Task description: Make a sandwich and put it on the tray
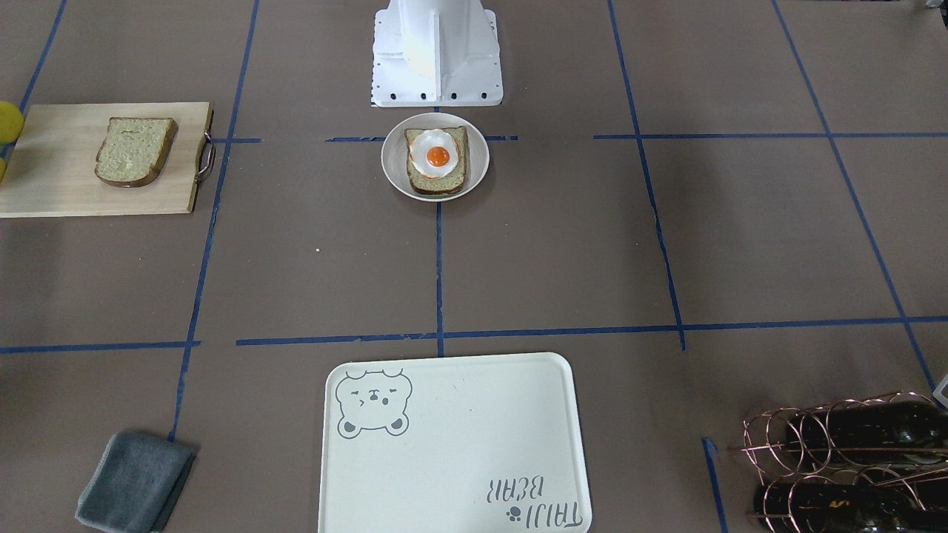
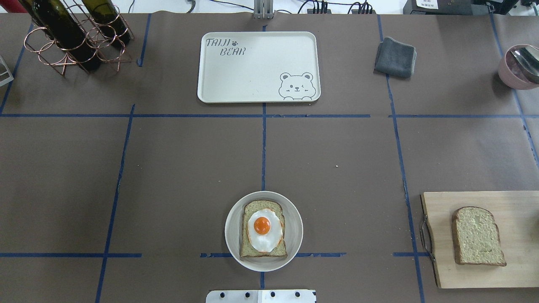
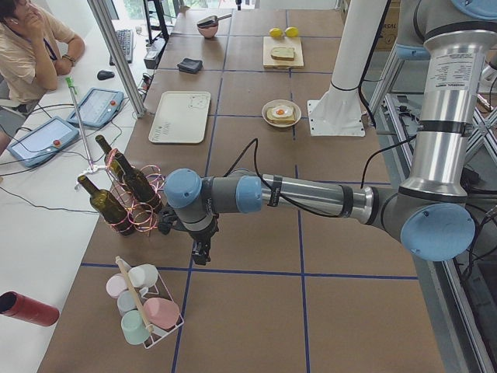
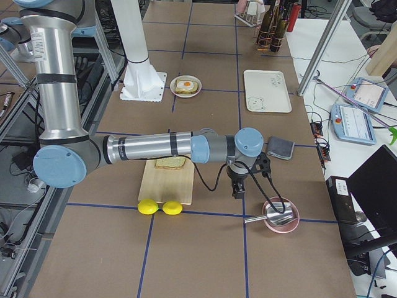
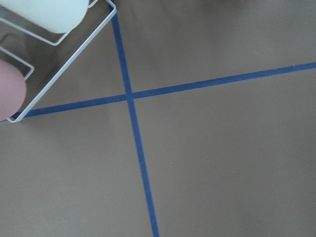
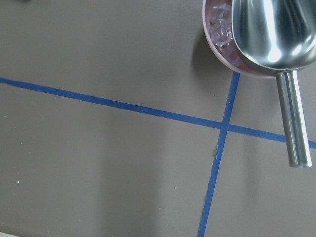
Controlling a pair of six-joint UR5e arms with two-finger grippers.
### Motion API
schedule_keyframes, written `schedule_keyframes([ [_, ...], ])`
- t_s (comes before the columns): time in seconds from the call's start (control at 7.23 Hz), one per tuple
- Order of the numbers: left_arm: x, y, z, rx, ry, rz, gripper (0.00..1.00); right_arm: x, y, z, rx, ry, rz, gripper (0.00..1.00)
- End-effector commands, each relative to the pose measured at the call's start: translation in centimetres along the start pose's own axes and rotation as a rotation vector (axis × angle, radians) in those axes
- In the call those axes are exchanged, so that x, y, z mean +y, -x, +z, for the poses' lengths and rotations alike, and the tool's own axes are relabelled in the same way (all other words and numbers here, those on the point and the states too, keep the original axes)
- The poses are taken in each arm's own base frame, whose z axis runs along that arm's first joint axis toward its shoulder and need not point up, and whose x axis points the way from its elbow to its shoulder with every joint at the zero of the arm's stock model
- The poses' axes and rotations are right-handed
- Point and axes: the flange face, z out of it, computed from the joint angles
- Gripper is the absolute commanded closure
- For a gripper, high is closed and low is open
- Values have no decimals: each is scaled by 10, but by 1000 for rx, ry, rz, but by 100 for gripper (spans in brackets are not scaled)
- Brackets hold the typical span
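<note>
Closest to the overhead camera is the robot's white base plate point(image 2: 261, 296), at the middle of the tabletop's point(image 2: 189, 168) near edge.

At the left end, the left tool point(image 3: 199, 259) hangs fingers-down above a crossing of blue tape point(image 5: 129, 95). It is just beside a wire cup rack point(image 3: 144, 307) of pastel cups. It appears only in the side view, so I cannot tell how far its jaws are parted, but it holds nothing.

A copper wine rack point(image 2: 71, 46) with dark bottles point(image 2: 59, 29) stands toward the far left corner. The tray point(image 2: 257, 67) lies flat at the middle of the far edge, and nothing rests on it.

Straight across from the tray, just in front of the base, is the plate point(image 2: 233, 227). It holds one bread slice point(image 2: 261, 206) with the fried egg point(image 2: 264, 230) on top, uncovered.

A folded grey cloth point(image 2: 395, 57) lies near the far edge, right of the tray. The second bread slice point(image 2: 478, 235) lies flat on the wooden cutting board point(image 2: 518, 210) toward the near right corner, well apart from the plate. Two lemons point(image 4: 160, 207) touch the board's outer edge.

A pink bowl point(image 2: 511, 71) with a metal scoop point(image 2: 526, 59) sits at the far right. The right tool point(image 4: 237, 194) hangs just beside the bowl, between it and the board. Its opening cannot be told either.
</note>
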Motion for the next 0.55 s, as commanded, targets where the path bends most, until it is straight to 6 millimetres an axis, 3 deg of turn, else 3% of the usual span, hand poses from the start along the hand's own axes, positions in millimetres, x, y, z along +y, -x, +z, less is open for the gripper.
schedule_keyframes([
  [0.0,-1,1,-7,-13,-13,2,0,-1,3,-3,-1,-5,-4,0],
  [0.42,-8,-10,-19,-24,-32,25,0,10,8,0,-2,-3,-25,0],
])
